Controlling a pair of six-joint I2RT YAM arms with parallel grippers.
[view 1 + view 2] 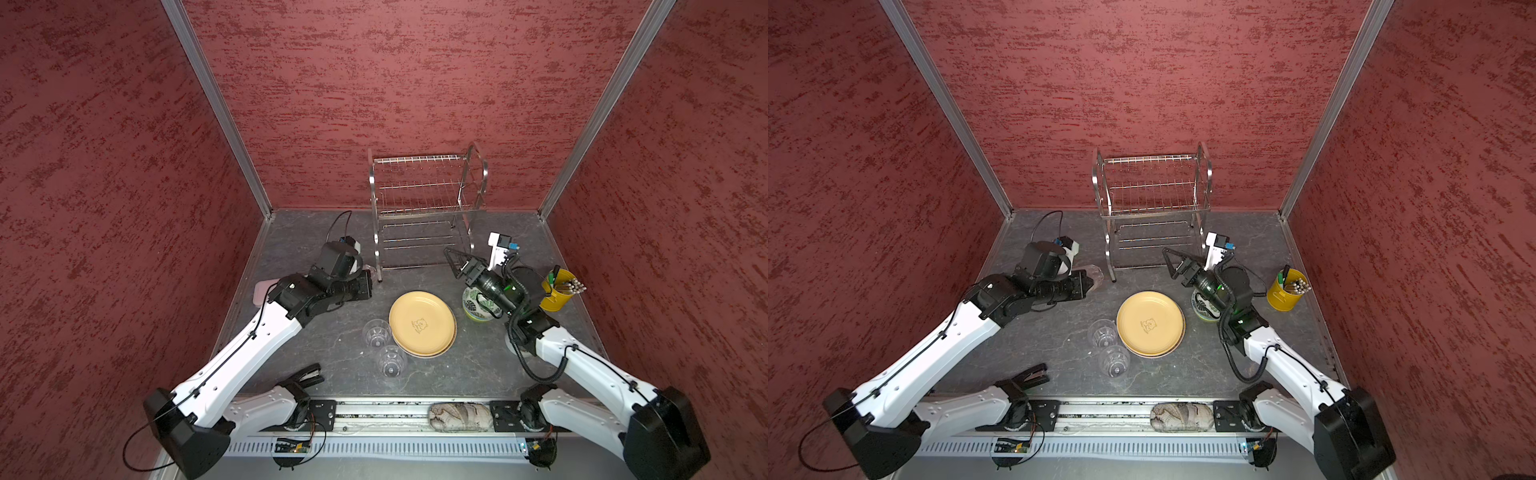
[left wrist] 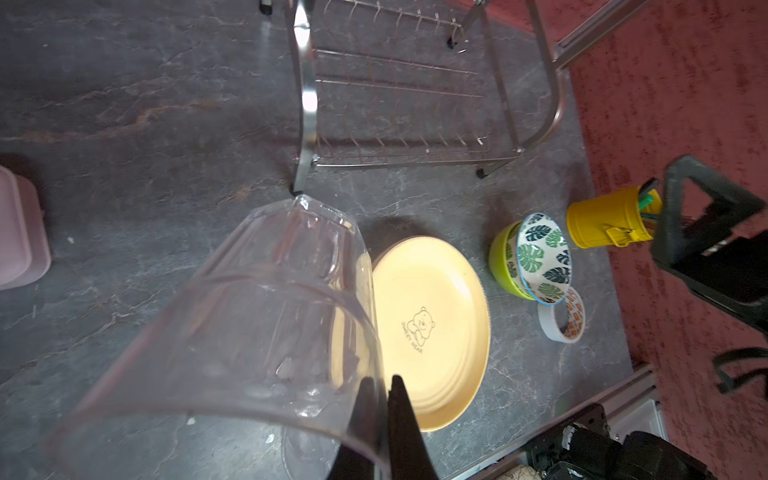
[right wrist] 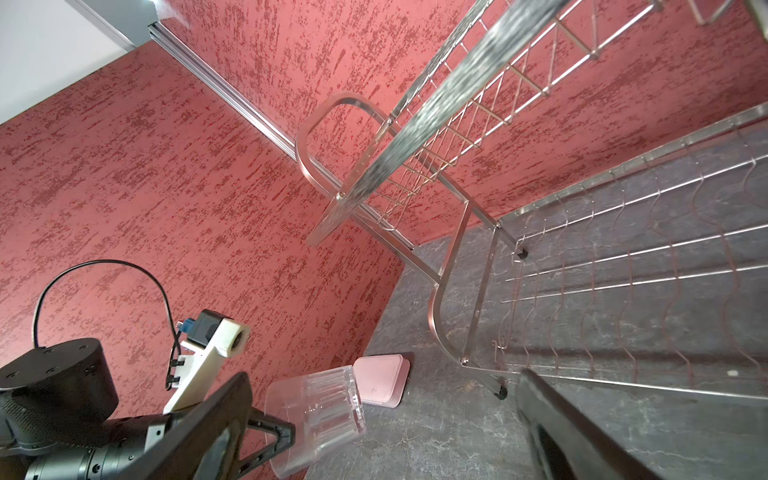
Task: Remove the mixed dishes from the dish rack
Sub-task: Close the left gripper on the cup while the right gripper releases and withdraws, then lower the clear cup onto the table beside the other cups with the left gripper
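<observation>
Clearly legible on the tan-yellow plate point(image 2: 432, 328) is the inscription "SWEET BEAR" point(image 2: 411, 337), curved beside a line drawing of a bear; the plate lies flat mid-worktop point(image 1: 316, 357) on top of another plate whose rim shows beneath it. The left tool point(image 2: 380, 409) is clamped on the rim of a clear tumbler point(image 2: 266, 316), held tipped on its side just beside the front left leg of the dish rack point(image 1: 419, 199), which stands against the back wall. Two more tumblers point(image 1: 377, 332) point(image 1: 392, 360) stand next to the plate. To the right, the green-leaf bowl point(image 2: 540, 257) sits tilted inside the lime-green bowl point(image 2: 503, 266), a tape roll point(image 2: 561, 318) close by, and a yellow bucket point(image 2: 602, 224) holds utensils. The right tool point(image 1: 462, 262), jaws spread wide and holding nothing, hovers near the rack's front right leg. A pink box point(image 3: 380, 380) lies at the left.
</observation>
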